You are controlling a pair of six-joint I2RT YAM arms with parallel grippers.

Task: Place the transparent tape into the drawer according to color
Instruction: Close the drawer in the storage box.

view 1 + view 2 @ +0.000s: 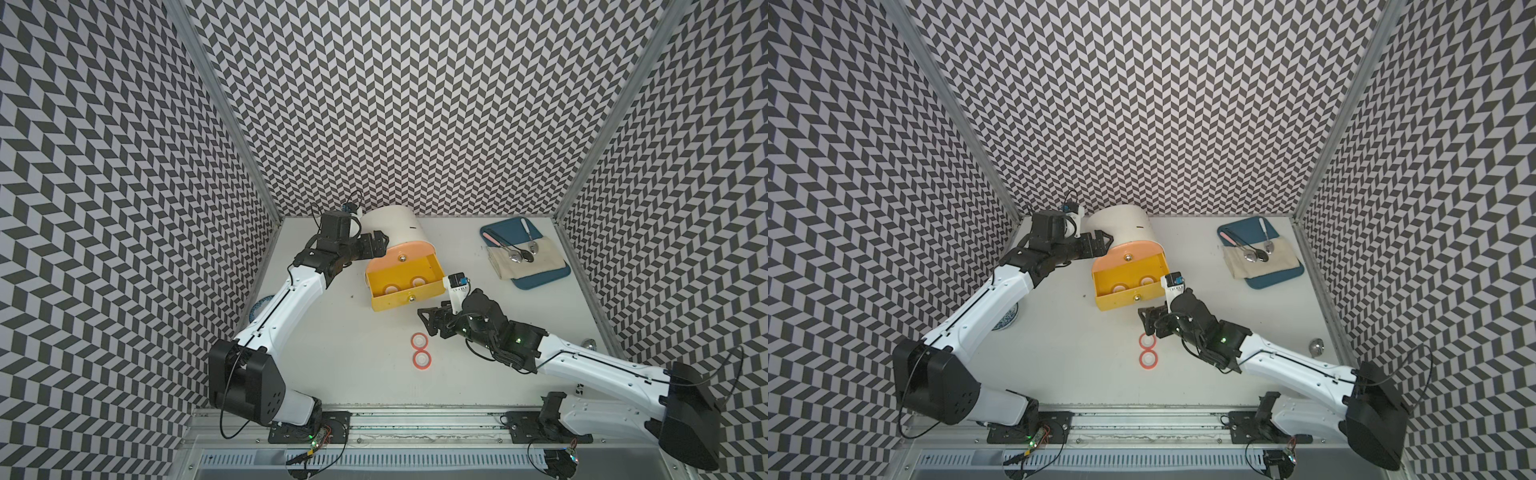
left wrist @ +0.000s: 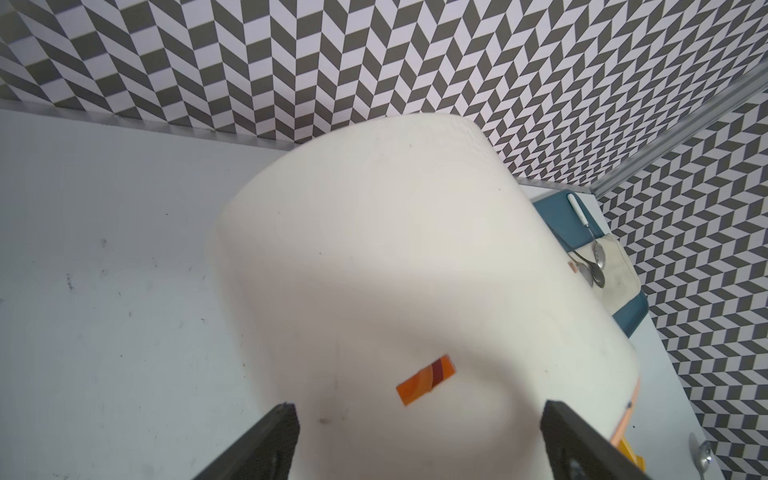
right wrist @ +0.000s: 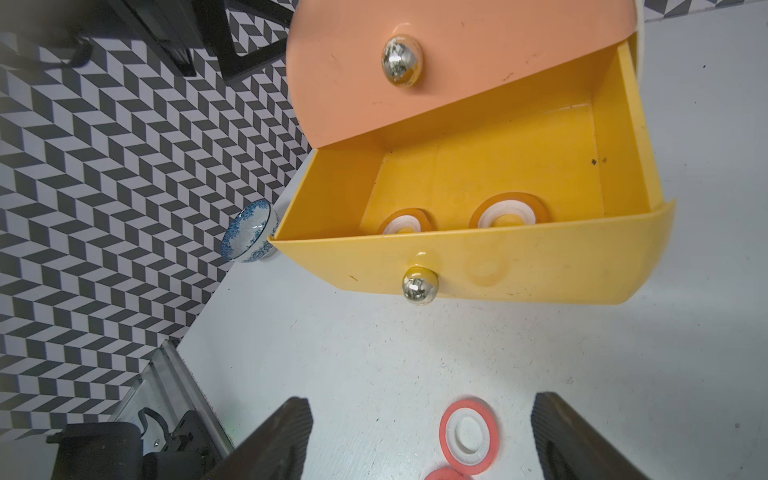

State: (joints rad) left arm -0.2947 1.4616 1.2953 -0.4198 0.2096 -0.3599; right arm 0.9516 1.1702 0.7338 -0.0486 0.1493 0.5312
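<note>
Right wrist | yellow drawer (image 3: 540,266) open (two yellow tapes (image 3: 509,198) inside)

No legible text, brand or number anywhere in view. Dark marking (image 1: 579,390) on right arm's white link: too small to make out. Row of tiny print (image 1: 1173,291) on right wrist camera mount: blurred, unreadable. Orange-red sticker (image 2: 426,379) on cream cabinet (image 2: 374,249): colour stripes only, nothing to read.
</note>
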